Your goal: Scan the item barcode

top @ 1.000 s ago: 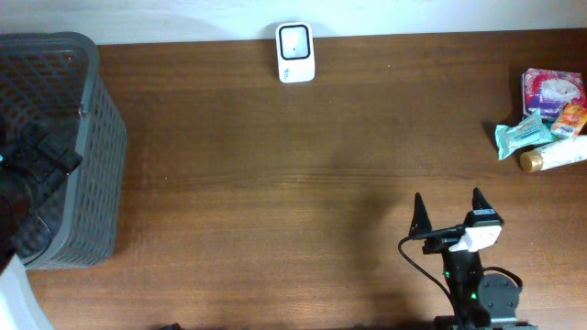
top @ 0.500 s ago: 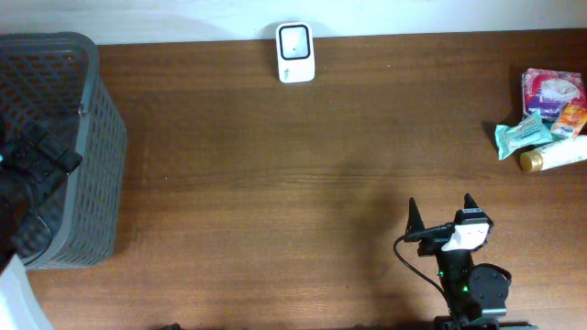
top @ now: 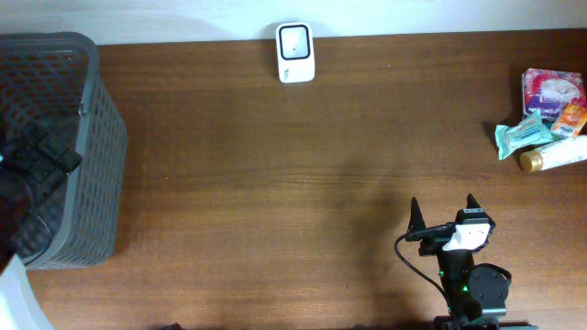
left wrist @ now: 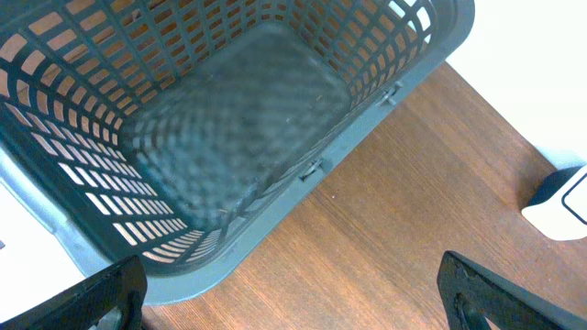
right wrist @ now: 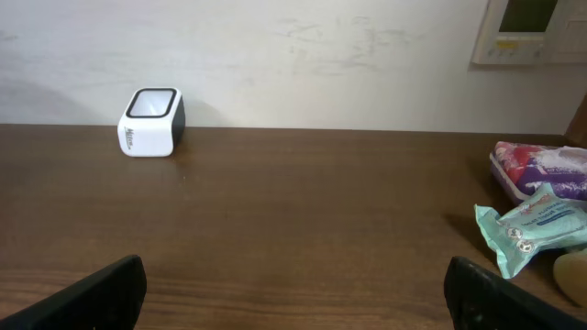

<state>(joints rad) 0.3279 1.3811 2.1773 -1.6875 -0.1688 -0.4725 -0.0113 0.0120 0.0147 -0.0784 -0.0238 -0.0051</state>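
The items to be scanned lie in a small cluster at the right edge of the desk point(top: 275, 183), toward its far right corner: a pink packet point(top: 552, 92) farthest back, a small orange packet point(top: 570, 120) just beside it, a teal packet point(top: 523, 135) lying flat in front, and a bottle point(top: 553, 155) with a gold cap on its side nearest the robot. They touch or nearly touch one another, and no barcode is readable on any of them. The white scanner point(top: 295, 53) stands at the far edge, about mid-desk, well apart from the cluster.

The right gripper point(top: 443, 203) sits by the near edge with its fingers spread wide and holding nothing. The step in hand looks like the reach for an item. The teal packet seems the easiest pick, since it is the outermost piece and free on its left side. A good approach would come from above along its short width, so that the neighbours are not nudged and its printed faces are left uncovered for the scanner window.

The left gripper point(left wrist: 292, 298) hangs over the grey basket point(top: 101, 156) at the left edge, fingers also spread and empty.
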